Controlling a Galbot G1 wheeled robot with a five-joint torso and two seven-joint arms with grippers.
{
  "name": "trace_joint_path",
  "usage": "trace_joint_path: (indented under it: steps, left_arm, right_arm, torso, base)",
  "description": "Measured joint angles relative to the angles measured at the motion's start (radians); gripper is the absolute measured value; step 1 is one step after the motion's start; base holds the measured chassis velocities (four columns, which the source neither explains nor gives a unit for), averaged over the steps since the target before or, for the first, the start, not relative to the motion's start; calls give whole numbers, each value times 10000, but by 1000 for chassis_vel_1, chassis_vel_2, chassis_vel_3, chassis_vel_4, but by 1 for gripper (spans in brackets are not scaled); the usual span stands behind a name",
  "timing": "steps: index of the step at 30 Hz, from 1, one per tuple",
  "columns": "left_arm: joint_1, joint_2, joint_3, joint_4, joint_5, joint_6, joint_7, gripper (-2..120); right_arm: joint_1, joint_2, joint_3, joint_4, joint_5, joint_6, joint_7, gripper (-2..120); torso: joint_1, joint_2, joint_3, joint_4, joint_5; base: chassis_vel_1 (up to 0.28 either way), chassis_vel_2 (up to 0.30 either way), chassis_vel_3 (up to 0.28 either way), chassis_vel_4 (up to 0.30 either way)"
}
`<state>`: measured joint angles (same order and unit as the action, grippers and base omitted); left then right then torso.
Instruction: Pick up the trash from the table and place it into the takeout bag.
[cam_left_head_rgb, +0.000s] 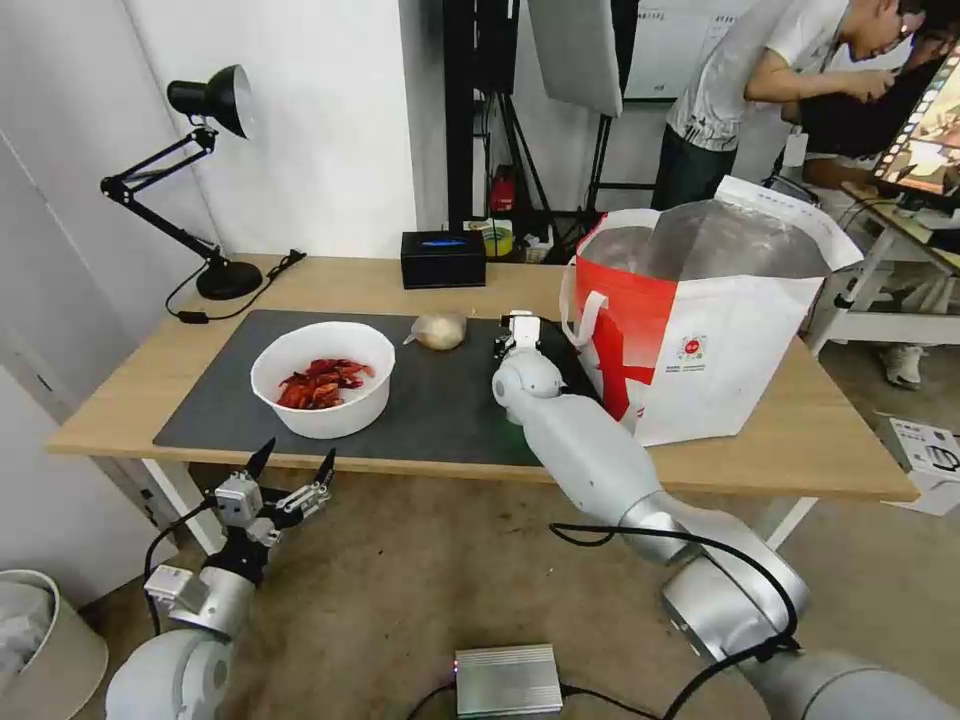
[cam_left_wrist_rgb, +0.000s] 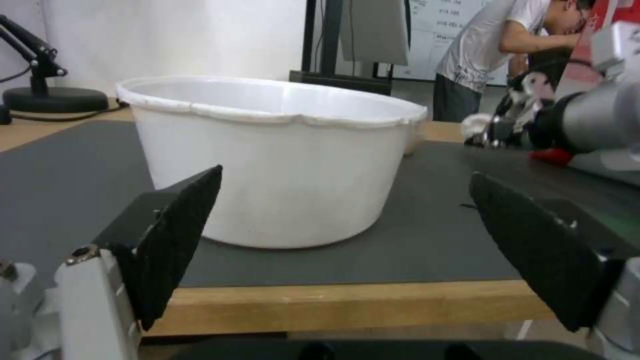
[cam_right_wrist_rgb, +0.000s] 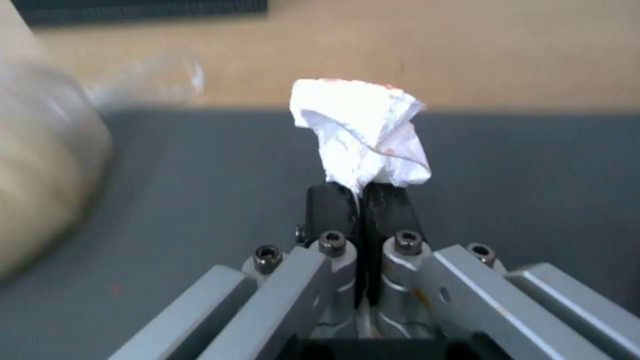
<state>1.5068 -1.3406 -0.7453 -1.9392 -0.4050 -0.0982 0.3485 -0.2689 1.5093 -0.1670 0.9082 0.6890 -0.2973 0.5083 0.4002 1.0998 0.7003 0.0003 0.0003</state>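
Crumpled white tissue (cam_right_wrist_rgb: 363, 137) pinched at its lower end between the clenched fingers (cam_right_wrist_rgb: 331, 207) of the right gripper (cam_right_wrist_rgb: 361, 202), lifted just clear of the dark grey mat (cam_left_head_rgb: 440, 405). Right gripper near the mat's far edge, just beside the takeout bag (cam_left_head_rgb: 700, 320) and near the beige knotted lump (cam_left_head_rgb: 440, 330). Step in hand, by the look of it: carrying the tissue to the bag (grasp made, release not yet). Next move calls for enough lift to clear the bag's tall foil-lined rim, then a shift over the open mouth before letting go. Elsewhere on the surface (cam_left_head_rgb: 330, 280): white bowl of red scraps (cam_left_head_rgb: 323, 378) toward the near edge. Left gripper (cam_left_head_rgb: 292, 462) below that edge, fingers (cam_left_wrist_rgb: 177, 240) spread wide, aimed at the bowl, holding nothing.
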Motion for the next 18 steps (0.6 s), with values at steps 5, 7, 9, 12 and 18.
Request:
trace_joint_path:
  steps: [5,7,9,12,18]
  left_arm:
    - [1,29,6,12,0,0,0,100]
    - [6,47,-8,-5,0,0,1,100]
    - [14,65,-24,-20,-2,3,1,100]
    - [19,103,-43,-45,-5,16,0,100]
    - [51,153,-103,-116,-8,37,-1,100]
  right_arm:
    - [-453,-622,-300,1206,-4,207,-116,0]
    - [-695,-902,-409,1760,19,252,-141,0]
    - [-838,-1085,-482,2099,34,300,-177,0]
    - [-1054,-1431,-635,2731,34,443,-277,0]
    - [-1498,-2166,-936,4363,69,609,-416,0]
  torso:
    - [-1,0,-2,0,-1]
    - [-1,0,-3,-3,-1]
    - [-1,0,-2,-2,-1]
    - [-1,0,-3,-3,-2]
    - [-1,1,-4,-2,-2]
  base:
    - [0,0,0,0]
    - [0,0,0,0]
    - [0,0,0,0]
    - [0,0,0,0]
    - [0,0,0,0]
